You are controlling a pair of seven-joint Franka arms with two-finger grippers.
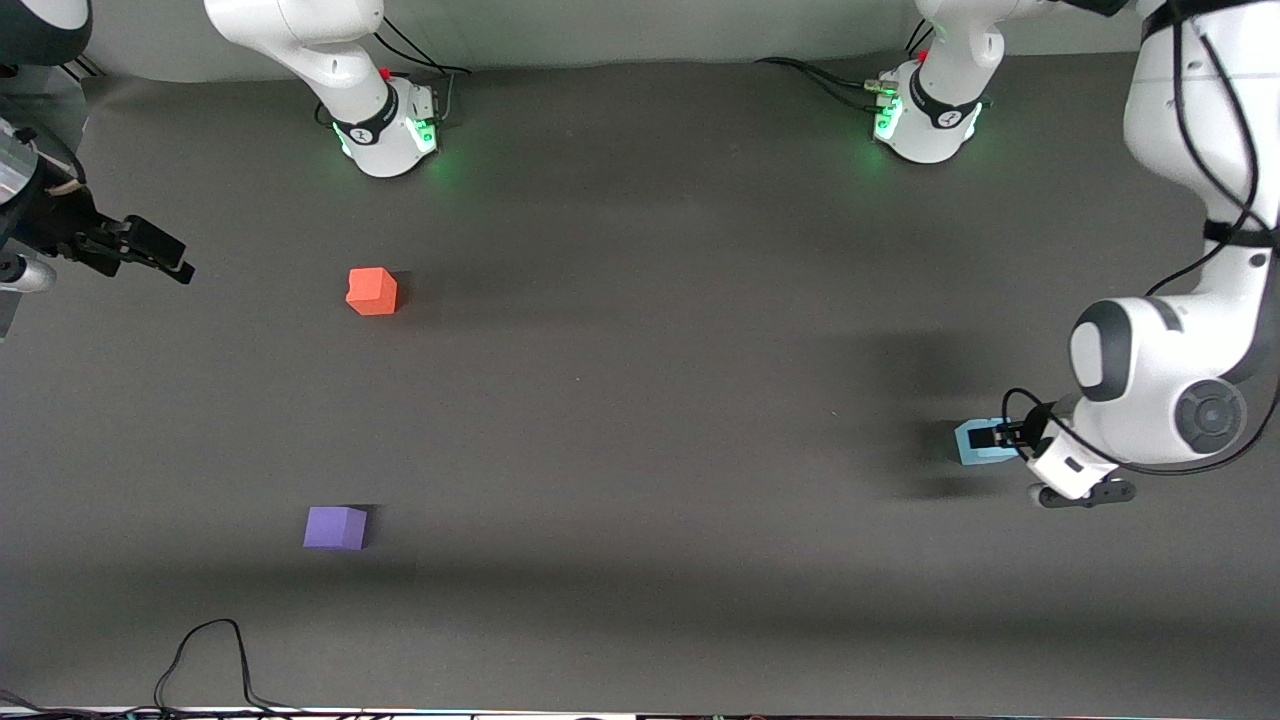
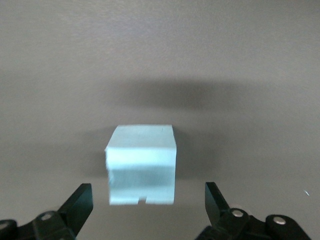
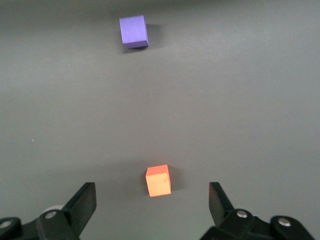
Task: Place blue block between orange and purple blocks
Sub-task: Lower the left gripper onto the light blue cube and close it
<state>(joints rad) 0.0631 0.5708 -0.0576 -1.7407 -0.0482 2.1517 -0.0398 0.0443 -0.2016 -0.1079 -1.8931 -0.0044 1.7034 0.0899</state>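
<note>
The blue block (image 1: 970, 446) is a light sky-blue cube on the dark table at the left arm's end. My left gripper (image 1: 1003, 437) is low over it and open. In the left wrist view its fingertips (image 2: 82, 200) stand wide on either side of the blue block (image 2: 142, 162), apart from it. The orange block (image 1: 372, 291) sits toward the right arm's end. The purple block (image 1: 335, 527) lies nearer the front camera than the orange one. My right gripper (image 1: 160, 252) waits open and empty in the air, and its wrist view shows the orange block (image 3: 158, 180) and the purple block (image 3: 133, 31).
The two arm bases (image 1: 385, 125) (image 1: 925, 115) stand at the table's robot edge. A black cable (image 1: 205, 655) loops on the table near the front camera's edge, nearer than the purple block. A wide stretch of bare table (image 1: 650, 400) lies between the blue block and the other two.
</note>
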